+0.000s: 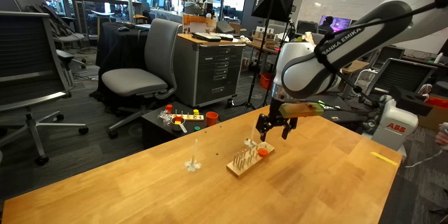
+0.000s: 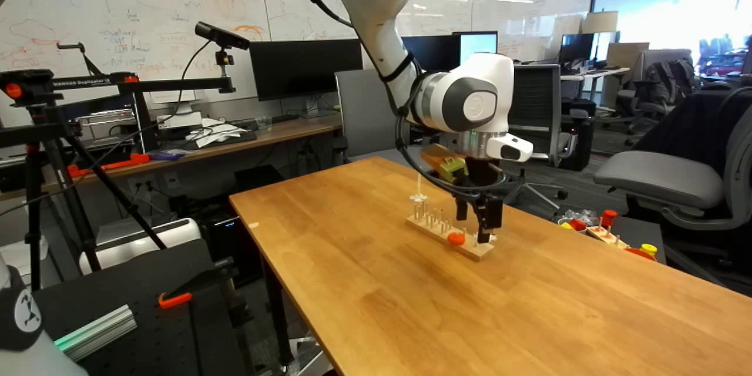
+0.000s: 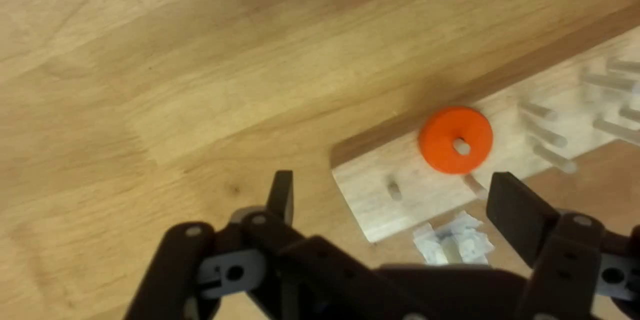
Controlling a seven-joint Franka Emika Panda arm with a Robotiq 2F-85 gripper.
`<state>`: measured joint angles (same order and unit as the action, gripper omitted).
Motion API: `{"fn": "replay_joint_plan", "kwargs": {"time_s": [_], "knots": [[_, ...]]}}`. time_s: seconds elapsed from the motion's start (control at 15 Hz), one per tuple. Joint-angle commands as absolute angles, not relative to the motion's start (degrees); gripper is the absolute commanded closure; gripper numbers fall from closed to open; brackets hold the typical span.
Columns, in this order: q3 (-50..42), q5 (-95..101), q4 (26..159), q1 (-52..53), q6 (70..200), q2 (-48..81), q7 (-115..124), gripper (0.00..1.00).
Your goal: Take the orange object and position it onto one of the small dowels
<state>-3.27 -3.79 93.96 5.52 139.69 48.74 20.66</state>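
The orange object, a flat round disc with a centre hole, sits on the peg board in both exterior views [image 1: 262, 152] [image 2: 456, 238]. In the wrist view the disc [image 3: 452, 160] is around a dowel, whose tip [image 3: 461, 146] pokes through the hole. The other small dowels [image 1: 239, 161] [image 2: 432, 216] [image 3: 555, 158] stand upright on the light-wood base [image 1: 238, 173] [image 2: 477, 251] [image 3: 367, 210]. A single short dowel [image 3: 394, 191] stands near the base's end. My gripper [image 1: 274, 137] [image 2: 472, 229] [image 3: 393, 177] is open and empty above that end, apart from the disc.
A tall thin rod [image 1: 253, 131] on a taped foot [image 3: 472, 240] stands close beside the base, near my gripper. Another taped rod [image 1: 194, 152] [image 2: 419, 184] stands farther along the table. A black stand beyond the table edge holds an orange cup [image 1: 211, 119] and small parts.
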Motion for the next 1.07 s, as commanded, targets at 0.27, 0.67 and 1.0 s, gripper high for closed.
{"fn": "replay_joint_plan", "kwargs": {"time_s": [0.27, 0.67, 1.0], "knots": [[0.0, -4.7, 110.3, 7.7, 140.7, 28.4, 18.5, 0.0], [6.3, -6.0, 125.9, 8.3, 139.2, 14.2, 14.8, 0.0], [8.7, -6.3, 133.7, 8.6, 134.9, 5.5, 12.1, 0.0]]}}
